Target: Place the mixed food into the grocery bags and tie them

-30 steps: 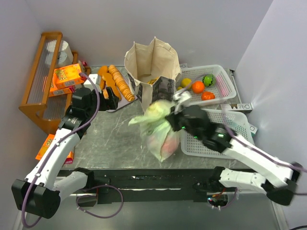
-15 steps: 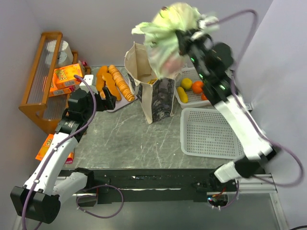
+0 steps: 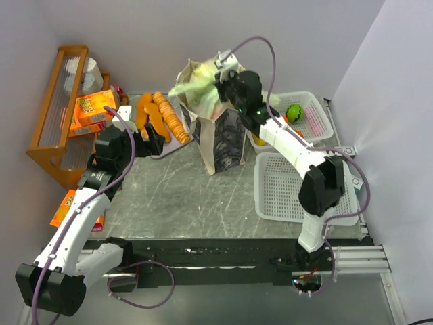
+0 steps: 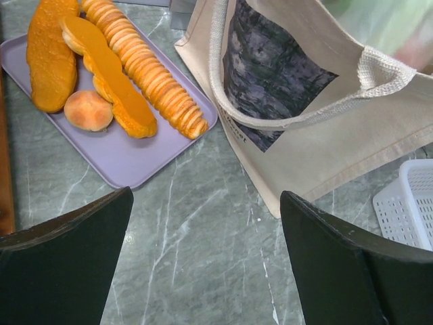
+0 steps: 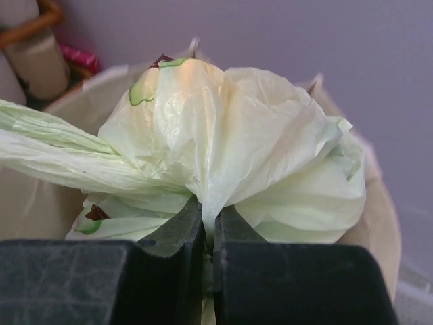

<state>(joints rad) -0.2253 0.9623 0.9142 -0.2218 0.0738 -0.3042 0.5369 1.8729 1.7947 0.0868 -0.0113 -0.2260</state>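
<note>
Plastic bag [image 5: 237, 128] pinched in R gripper [image 5: 210, 227], arm stretched over tote [image 3: 226, 139].

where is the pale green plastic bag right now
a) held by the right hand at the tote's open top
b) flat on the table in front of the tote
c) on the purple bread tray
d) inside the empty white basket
A: the right hand is shut on the green bag, holding it at the mouth of the canvas tote.

Plastic bag [image 3: 196, 86] hangs over the tote [image 3: 226, 139], bread tray [image 4: 128, 164] to its left
</note>
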